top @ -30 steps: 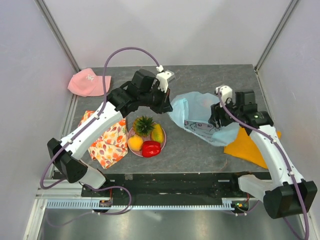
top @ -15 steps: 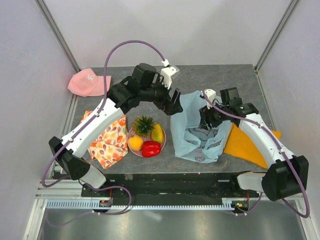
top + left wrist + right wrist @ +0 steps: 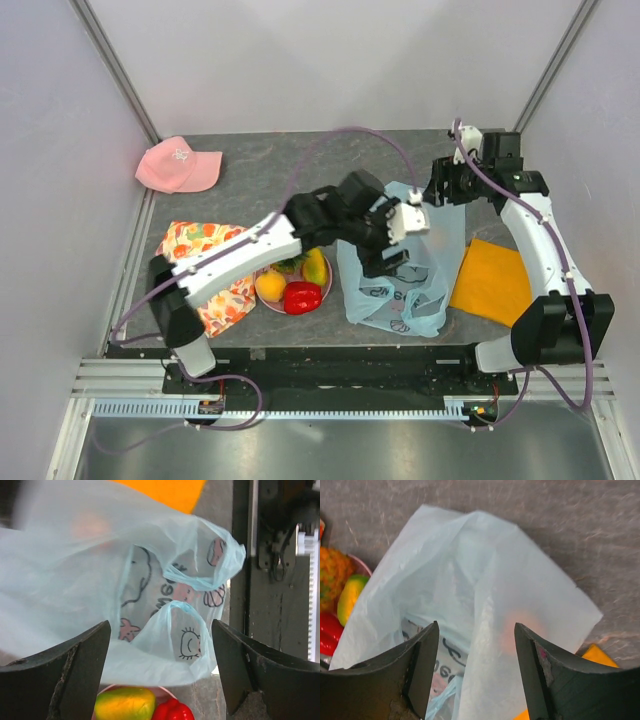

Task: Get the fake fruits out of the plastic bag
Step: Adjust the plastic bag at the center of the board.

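A: Where's the plastic bag (image 3: 400, 300)?
B: On the table (image 3: 250, 180), by the plate (image 3: 327, 287) of fruits (image 3: 302, 296).
A: Anything inside?
B: A fuzzy pink-orange blob (image 3: 519, 626). Can't tell what. The left gripper (image 3: 160, 655) and right gripper (image 3: 476, 665) hang over it, the left spread wide, the right part open.

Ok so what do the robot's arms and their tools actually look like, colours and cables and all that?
The left arm and right arm both have white link shells with black joint housings, and a thin purple cable loops along each. The left tool and right tool each carry two broad black wedge-shaped fingers, scuffed along the edges.
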Controlling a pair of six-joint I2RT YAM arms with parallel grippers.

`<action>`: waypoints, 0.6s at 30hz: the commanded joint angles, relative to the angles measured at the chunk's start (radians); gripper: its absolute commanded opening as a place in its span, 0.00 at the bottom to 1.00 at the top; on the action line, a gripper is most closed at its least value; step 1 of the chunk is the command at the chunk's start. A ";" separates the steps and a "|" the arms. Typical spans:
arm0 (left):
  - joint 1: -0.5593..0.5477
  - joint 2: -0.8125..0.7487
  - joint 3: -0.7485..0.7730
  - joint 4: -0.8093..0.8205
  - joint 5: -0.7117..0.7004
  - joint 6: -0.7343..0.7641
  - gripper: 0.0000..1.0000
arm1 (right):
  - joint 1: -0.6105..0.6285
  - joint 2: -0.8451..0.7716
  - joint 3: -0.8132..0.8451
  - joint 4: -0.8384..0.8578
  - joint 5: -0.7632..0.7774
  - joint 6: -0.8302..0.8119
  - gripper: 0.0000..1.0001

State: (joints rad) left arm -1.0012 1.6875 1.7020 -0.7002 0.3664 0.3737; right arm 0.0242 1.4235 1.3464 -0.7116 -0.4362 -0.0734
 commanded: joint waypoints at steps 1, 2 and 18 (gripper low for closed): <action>-0.069 0.167 0.123 -0.170 -0.096 0.117 0.86 | -0.021 0.003 0.092 0.008 0.004 0.038 0.70; -0.082 0.191 0.149 -0.189 -0.118 0.105 0.85 | -0.048 -0.004 0.094 0.003 -0.002 0.038 0.70; -0.175 0.336 0.146 -0.286 -0.201 -0.027 0.84 | -0.053 -0.075 0.005 0.004 -0.062 0.007 0.73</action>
State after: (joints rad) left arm -1.1622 1.9968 1.8545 -0.9623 0.2050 0.3695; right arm -0.0257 1.3472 1.3590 -0.7265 -0.4583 -0.0566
